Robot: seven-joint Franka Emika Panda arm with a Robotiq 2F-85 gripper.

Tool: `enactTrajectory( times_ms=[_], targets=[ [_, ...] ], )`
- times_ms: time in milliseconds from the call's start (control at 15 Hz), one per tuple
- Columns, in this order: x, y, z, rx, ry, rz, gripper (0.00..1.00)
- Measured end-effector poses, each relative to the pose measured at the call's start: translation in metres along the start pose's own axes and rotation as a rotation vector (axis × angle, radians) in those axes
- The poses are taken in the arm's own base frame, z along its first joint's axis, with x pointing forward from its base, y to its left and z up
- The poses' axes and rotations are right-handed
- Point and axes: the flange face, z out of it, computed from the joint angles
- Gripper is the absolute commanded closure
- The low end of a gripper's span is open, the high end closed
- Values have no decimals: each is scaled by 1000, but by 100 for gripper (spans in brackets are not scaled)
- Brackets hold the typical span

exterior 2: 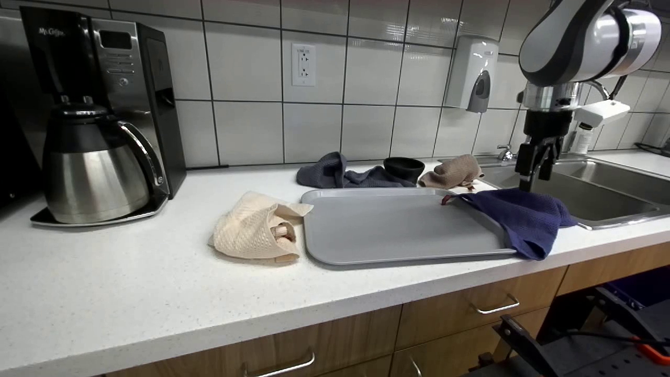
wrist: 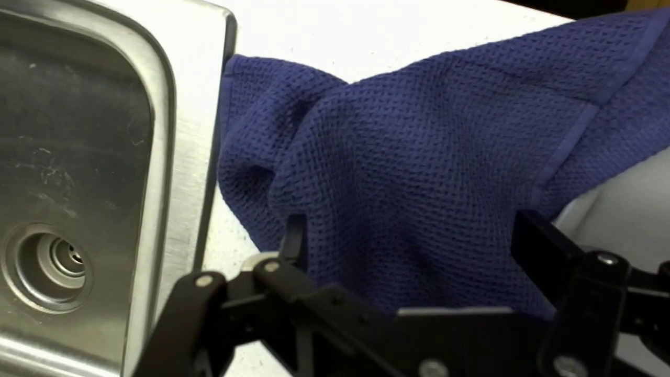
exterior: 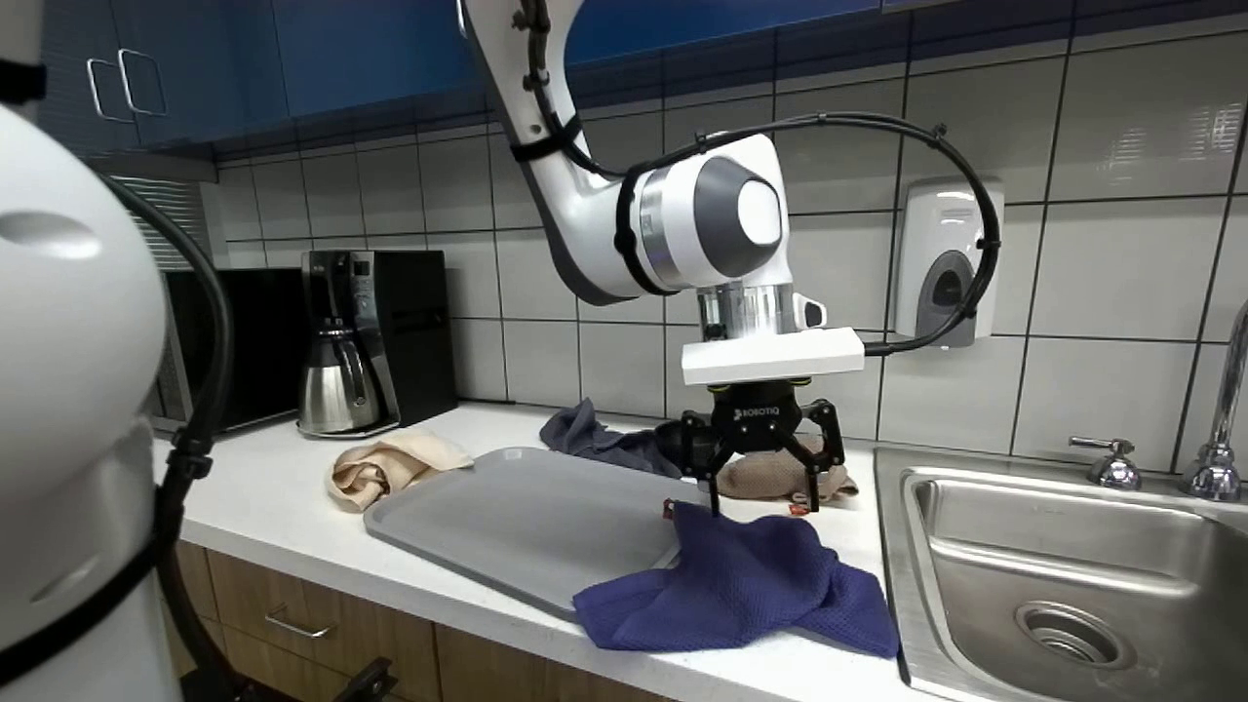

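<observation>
Blue cloth (exterior: 741,585), in an exterior view, hides part of the tray (exterior: 546,526); your gripper (exterior: 763,505) stands over the cloth, spread wide, empty, contact unclear. In an exterior view, you can't identify the red bit (exterior 2: 446,199) at its edge. In the wrist view the cloth is cut off at right and reaches the sink rim (wrist: 193,136), worktop (wrist: 335,31) alongside.

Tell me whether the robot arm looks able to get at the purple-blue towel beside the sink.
Probably yes: the gripper points down with its jaws open over the purple-blue towel, and the wrist view shows nothing blocking the way.
</observation>
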Motion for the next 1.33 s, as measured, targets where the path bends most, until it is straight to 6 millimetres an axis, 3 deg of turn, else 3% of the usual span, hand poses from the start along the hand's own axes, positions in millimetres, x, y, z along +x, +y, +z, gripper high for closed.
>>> enactTrajectory(
  times_ms=[600, 1267, 1333],
  targets=[
    [13, 24, 42, -14, -20, 2, 0],
    [31, 25, 82, -4, -46, -21, 0],
    [32, 25, 83, -3, -47, -23, 25]
  ],
)
